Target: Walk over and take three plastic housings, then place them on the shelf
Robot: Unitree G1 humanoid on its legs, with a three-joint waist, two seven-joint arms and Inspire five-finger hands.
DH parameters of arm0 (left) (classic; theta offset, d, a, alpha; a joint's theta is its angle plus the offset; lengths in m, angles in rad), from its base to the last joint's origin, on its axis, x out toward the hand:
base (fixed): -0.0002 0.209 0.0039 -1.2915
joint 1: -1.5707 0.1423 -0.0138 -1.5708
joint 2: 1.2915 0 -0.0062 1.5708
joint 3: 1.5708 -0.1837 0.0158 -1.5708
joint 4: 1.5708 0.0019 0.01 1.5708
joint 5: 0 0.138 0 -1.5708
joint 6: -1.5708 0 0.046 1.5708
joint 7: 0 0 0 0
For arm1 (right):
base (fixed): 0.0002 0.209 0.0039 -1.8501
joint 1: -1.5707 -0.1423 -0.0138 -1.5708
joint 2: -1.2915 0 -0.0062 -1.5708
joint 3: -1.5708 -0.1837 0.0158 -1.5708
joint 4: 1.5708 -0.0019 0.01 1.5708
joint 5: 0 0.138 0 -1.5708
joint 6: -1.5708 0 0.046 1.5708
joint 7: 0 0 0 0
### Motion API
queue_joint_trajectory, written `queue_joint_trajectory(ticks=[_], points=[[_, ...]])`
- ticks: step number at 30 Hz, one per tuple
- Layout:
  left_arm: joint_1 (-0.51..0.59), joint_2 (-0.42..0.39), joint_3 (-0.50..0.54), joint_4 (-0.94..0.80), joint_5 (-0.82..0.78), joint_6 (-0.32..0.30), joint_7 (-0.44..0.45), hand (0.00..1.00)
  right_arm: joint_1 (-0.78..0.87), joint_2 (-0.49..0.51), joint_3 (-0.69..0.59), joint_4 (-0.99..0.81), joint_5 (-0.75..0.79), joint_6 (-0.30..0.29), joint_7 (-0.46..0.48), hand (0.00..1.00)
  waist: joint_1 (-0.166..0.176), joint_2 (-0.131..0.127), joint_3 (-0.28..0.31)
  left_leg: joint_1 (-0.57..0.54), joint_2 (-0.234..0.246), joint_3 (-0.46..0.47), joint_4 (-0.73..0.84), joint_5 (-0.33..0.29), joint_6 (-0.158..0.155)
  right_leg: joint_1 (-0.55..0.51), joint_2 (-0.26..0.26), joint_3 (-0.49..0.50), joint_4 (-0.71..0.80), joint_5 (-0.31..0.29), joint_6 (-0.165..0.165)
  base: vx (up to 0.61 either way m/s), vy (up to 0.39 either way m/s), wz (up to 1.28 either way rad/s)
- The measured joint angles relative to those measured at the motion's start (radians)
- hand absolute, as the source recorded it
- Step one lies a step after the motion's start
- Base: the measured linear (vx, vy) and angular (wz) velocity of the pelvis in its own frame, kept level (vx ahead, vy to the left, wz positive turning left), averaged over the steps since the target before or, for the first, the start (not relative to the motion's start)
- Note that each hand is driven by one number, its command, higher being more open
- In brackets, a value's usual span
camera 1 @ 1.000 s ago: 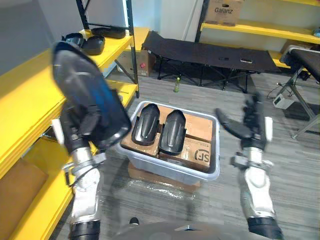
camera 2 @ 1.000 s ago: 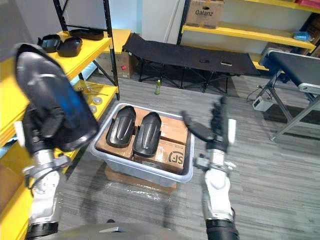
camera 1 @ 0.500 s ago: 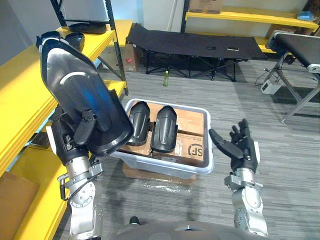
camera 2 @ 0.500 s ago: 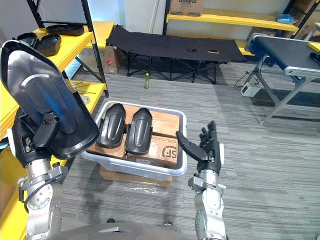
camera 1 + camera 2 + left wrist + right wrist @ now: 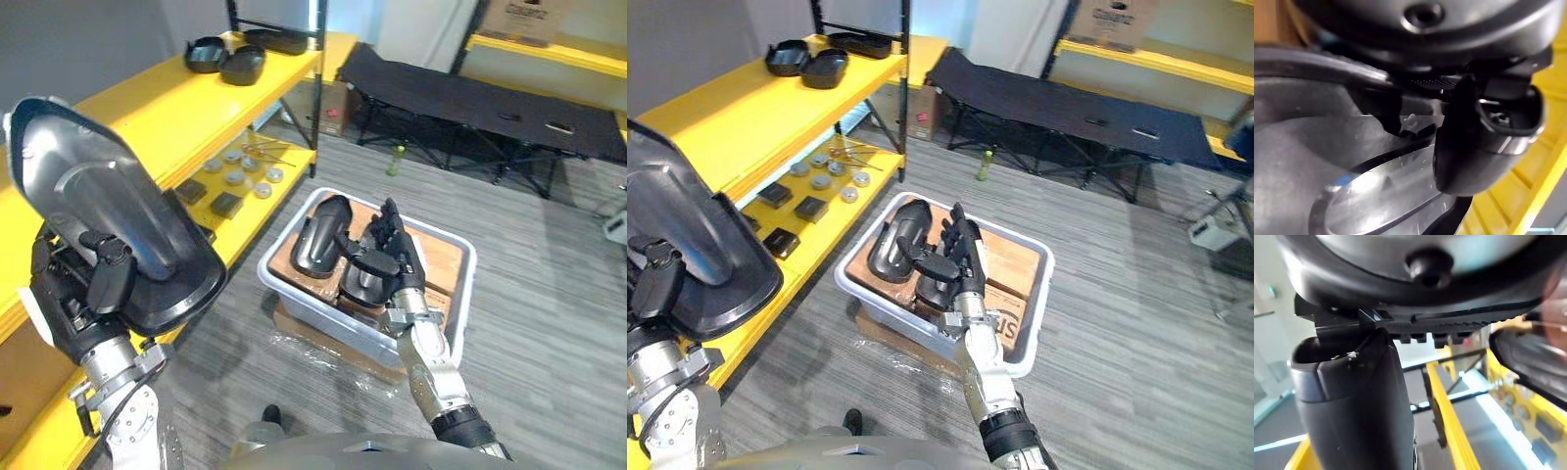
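clutching housing (image 5: 118,235), right hand (image 5: 388,252) seemingly nearer bin (image 5: 313,315)

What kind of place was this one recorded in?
Most likely a warehouse or factory storeroom: yellow shelving holding loose parts, a grey bin of black plastic housings, and a cardboard box on the far rack. The left robot hand grips another housing.

Grey plank floor (image 5: 568,294), yellow shelving (image 5: 147,108), black folding cot (image 5: 470,98)
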Motion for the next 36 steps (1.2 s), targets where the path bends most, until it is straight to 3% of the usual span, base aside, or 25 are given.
queue_joint_trajectory(ticks=[4, 5, 7, 9, 10, 14, 17, 18, 21, 22, 25, 29, 34, 36], points=[[0.042, -0.011, 0.03, 0.0, -0.029, -0.001, -0.008, 0.0, -0.005, 0.0, 0.063, 0.012, 0.0, 0.01, 0.031, 1.0, 0.025, 0.005, 0.007, -0.049, -0.006, -0.082, 0.0, 0.013, -0.004, 0.026, 0.007, -0.119, 0.021, -0.028, 0.001, -0.04, -0.036, 0.81], [0.041, -0.018, 0.037, 0.0, -0.04, -0.001, -0.013, 0.0, -0.007, 0.0, 0.067, 0.012, 0.0, 0.015, 0.035, 1.0, 0.024, 0.008, 0.01, -0.065, -0.003, -0.056, 0.004, 0.01, -0.001, 0.028, 0.009, -0.144, 0.027, -0.032, -0.001, -0.09, -0.036, 1.14], [0.03, -0.027, 0.044, 0.002, -0.066, -0.004, -0.052, 0.0, -0.011, -0.003, 0.057, 0.005, 0.0, 0.016, 0.028, 1.0, 0.012, 0.008, 0.021, -0.13, 0.045, 0.1, 0.068, 0.009, 0.014, 0.048, 0.019, -0.249, 0.034, -0.036, 0.003, -0.09, -0.006, 1.5], [0.027, -0.027, 0.04, 0.003, -0.096, -0.03, -0.126, 0.0, -0.009, -0.039, 0.012, -0.017, -0.001, 0.016, 0.006, 1.0, -0.003, 0.025, 0.037, -0.19, 0.094, 0.291, 0.113, 0.031, 0.032, 0.068, 0.02, -0.363, 0.045, -0.046, 0.017, -0.09, 0.08, 1.88], [0.027, -0.027, 0.035, 0.003, -0.116, -0.041, -0.149, 0.0, -0.012, -0.05, -0.025, -0.022, -0.002, 0.016, 0.003, 1.0, -0.001, 0.043, 0.051, -0.195, 0.085, 0.29, 0.1, 0.061, 0.034, 0.072, 0.012, -0.374, 0.059, -0.053, 0.02, -0.04, 0.121, 1.28], [0.029, -0.027, 0.043, 0.003, -0.147, -0.05, -0.162, 0.0, -0.019, -0.031, -0.049, -0.022, 0.0, 0.015, 0.001, 1.0, 0.022, 0.05, 0.058, -0.16, 0.043, 0.319, 0.061, 0.069, 0.048, 0.073, -0.04, -0.326, 0.076, -0.064, 0.008, -0.04, 0.149, 0.1], [0.026, -0.025, 0.019, 0.001, -0.161, -0.062, -0.199, 0.0, -0.032, -0.018, -0.036, -0.022, 0.0, 0.015, 0.029, 1.0, 0.02, 0.054, 0.06, -0.141, 0.027, 0.366, 0.054, 0.059, 0.062, 0.046, -0.084, -0.277, 0.112, -0.075, 0.003, -0.07, 0.157, -0.44], [0.012, -0.018, -0.003, -0.003, -0.161, -0.064, -0.222, 0.0, -0.033, -0.019, -0.035, -0.028, -0.001, 0.013, 0.041, 1.0, 0.015, 0.054, 0.061, -0.144, 0.023, 0.37, 0.044, 0.06, 0.064, 0.021, -0.091, -0.243, 0.133, -0.086, -0.014, -0.08, 0.103, -0.04], [-0.045, 0.028, -0.111, 0.002, -0.163, -0.062, -0.292, 0.0, -0.017, -0.028, -0.027, -0.088, -0.002, 0.01, 0.05, 1.0, -0.045, 0.056, 0.063, -0.188, 0.005, 0.289, 0.023, 0.092, 0.083, -0.031, -0.036, -0.073, 0.139, -0.136, -0.025, -0.1, 0.061, 0.58], [-0.06, 0.044, -0.154, 0.002, -0.163, -0.062, -0.326, 0.0, -0.003, -0.032, -0.026, -0.111, -0.003, 0.003, 0.052, 1.0, -0.054, 0.056, 0.063, -0.19, -0.003, 0.268, -0.003, 0.109, 0.082, -0.04, -0.027, -0.058, 0.14, -0.144, -0.02, -0.09, 0.047, 0.72], [-0.071, 0.06, -0.222, 0.002, -0.161, -0.062, -0.356, 0.0, 0.029, -0.033, -0.012, -0.14, -0.004, -0.001, 0.071, 1.0, -0.056, 0.056, 0.065, -0.192, -0.002, 0.244, 0.0, 0.125, 0.074, -0.028, -0.011, -0.056, 0.137, -0.143, -0.017, -0.04, 0.009, 0.26], [-0.068, 0.06, -0.249, 0.003, -0.159, -0.062, -0.331, 0.0, 0.082, -0.04, -0.012, -0.157, -0.003, -0.001, 0.131, 1.0, -0.055, 0.062, 0.068, -0.192, 0.005, 0.217, 0.0, 0.141, 0.063, -0.018, 0.009, -0.059, 0.152, -0.158, 0.003, -0.04, -0.03, 0.2], [-0.049, 0.06, -0.252, 0.007, -0.161, -0.062, -0.302, 0.0, 0.1, -0.051, 0.003, -0.157, -0.001, -0.002, 0.149, 1.0, -0.044, 0.069, 0.072, -0.197, 0.019, 0.208, 0.006, 0.144, 0.063, -0.034, 0.007, -0.061, 0.217, -0.2, 0.004, -0.04, -0.041, 0.06], [-0.039, 0.06, -0.264, 0.01, -0.159, -0.062, -0.299, 0.0, 0.093, -0.054, 0.006, -0.157, 0.0, -0.004, 0.148, 1.0, -0.031, 0.068, 0.078, -0.238, 0.021, 0.203, 0.088, 0.116, 0.067, -0.042, -0.008, -0.06, 0.251, -0.204, 0.011, 0.01, -0.013, 0.09]])
